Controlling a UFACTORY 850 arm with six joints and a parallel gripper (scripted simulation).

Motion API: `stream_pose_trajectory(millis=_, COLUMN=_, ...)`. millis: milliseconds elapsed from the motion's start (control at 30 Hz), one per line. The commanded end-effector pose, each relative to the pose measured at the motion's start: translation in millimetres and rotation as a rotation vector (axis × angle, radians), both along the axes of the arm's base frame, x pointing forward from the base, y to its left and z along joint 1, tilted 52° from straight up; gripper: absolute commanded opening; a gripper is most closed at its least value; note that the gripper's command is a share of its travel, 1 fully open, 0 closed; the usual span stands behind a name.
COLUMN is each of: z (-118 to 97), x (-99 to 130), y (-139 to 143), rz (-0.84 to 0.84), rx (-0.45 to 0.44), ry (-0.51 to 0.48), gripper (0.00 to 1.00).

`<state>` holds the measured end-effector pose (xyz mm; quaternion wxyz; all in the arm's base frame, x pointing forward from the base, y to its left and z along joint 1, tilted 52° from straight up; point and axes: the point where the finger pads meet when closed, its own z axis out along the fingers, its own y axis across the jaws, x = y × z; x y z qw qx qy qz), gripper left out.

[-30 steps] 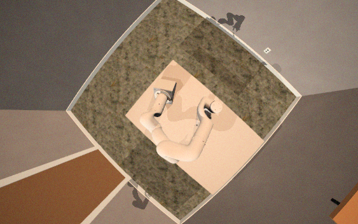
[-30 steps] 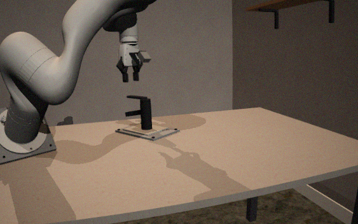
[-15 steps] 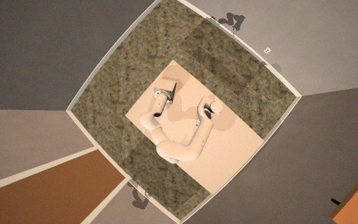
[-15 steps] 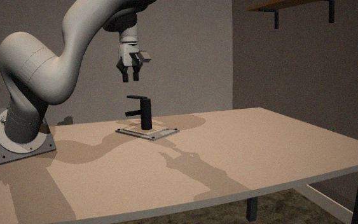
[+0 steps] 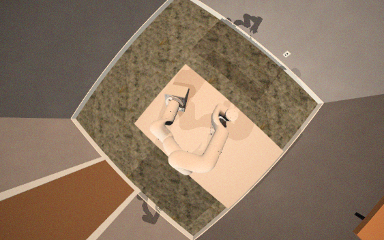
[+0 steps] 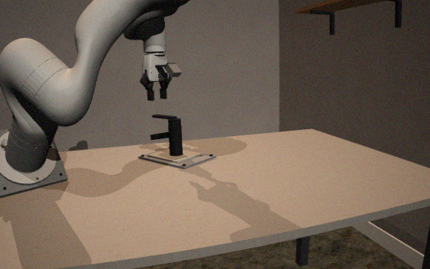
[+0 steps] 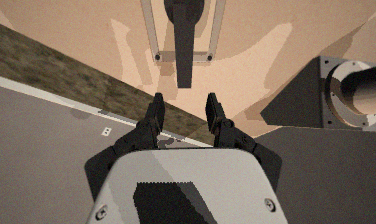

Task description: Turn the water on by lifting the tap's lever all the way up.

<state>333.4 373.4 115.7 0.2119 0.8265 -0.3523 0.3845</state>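
A black tap (image 6: 175, 137) stands upright on a grey plate (image 6: 177, 158) on the table. Its lever (image 6: 164, 116) lies level at the top, pointing left; a spout (image 6: 159, 135) sticks out lower down. In the wrist view the lever (image 7: 184, 45) runs down the middle, over the plate (image 7: 183, 30). My gripper (image 6: 156, 94) hangs above the lever's free end with a clear gap, fingers pointing down. It is open with nothing between the fingers, as the wrist view shows (image 7: 184, 112). In the overhead view the arm covers the tap and the gripper (image 5: 223, 120).
The arm's base (image 6: 22, 164) is bolted near the middle of the table's left end, also seen in the wrist view (image 7: 339, 95). A wall stands behind the table. A shelf (image 6: 343, 8) hangs high at the right.
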Motion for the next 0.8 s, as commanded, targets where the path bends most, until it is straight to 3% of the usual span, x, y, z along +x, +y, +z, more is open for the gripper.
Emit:
stream_pose_trajectory(millis=0, z=-3.1, x=2.8, y=-2.6, rz=0.001, rx=0.001, ry=-0.001, gripper=0.63)
stream_pose_trajectory(millis=767, z=-22.0, x=17.8, y=-21.6, rz=0.001, rx=0.001, ry=-0.001, gripper=0.63)
